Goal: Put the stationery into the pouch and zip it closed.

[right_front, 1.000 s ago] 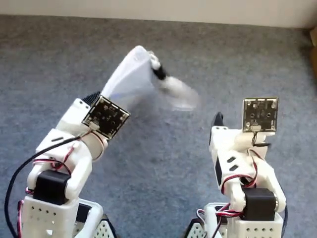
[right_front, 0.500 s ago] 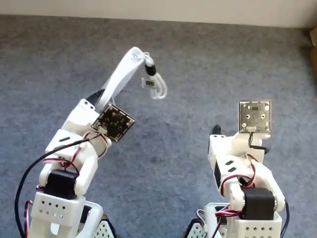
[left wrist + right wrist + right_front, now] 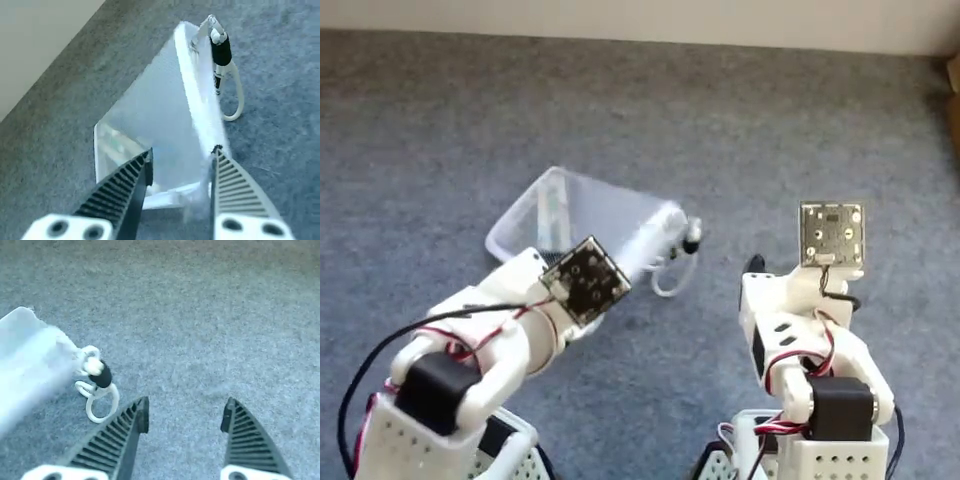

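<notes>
Pouch (image 3: 590, 222) is dropping towards grey carpet (image 3: 800, 120), left gripper (image 3: 181, 151) over its end, jaws apart. Right gripper (image 3: 187, 401) also has its jaws apart, near the pouch's loop (image 3: 90, 414).

The pouch (image 3: 585, 215) is see-through, frosted white, with a faint greenish tint toward its 9 o'clock end. Its zip pull (image 3: 692, 240) is black and carries a white loop (image 3: 672, 280). The worktop (image 3: 800, 120) is mottled blue-grey. The left end effector (image 3: 181, 151) and right end effector (image 3: 186, 401) are ribbed black on white bases.
</notes>
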Tool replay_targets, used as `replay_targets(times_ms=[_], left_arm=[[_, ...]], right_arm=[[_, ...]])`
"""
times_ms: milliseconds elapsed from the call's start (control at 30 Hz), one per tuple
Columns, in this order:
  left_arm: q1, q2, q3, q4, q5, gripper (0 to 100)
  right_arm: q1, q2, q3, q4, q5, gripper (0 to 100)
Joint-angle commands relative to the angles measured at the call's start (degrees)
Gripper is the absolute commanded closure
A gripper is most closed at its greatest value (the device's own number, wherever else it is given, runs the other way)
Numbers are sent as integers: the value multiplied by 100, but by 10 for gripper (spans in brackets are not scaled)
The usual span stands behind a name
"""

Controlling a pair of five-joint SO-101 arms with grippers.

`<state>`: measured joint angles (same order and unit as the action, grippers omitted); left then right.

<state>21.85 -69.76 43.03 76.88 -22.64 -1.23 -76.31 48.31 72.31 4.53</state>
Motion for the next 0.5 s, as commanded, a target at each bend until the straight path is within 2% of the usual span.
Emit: replay_targets(times_ms=[0, 233, 400, 467], left_arm=[[382, -92, -787, 501, 97, 810], [365, -92, -1429, 738, 659, 815], [-259, -92, -1402, 686, 826, 820], [-593, -92, -1402, 686, 826, 856]], right_arm=[[-13, -75, -40, 22, -53, 774], [-13, -75, -40, 171, -53, 774], [-13, -75, -48, 382, -53, 775], [-13, -75, -75, 497, -53, 791]])
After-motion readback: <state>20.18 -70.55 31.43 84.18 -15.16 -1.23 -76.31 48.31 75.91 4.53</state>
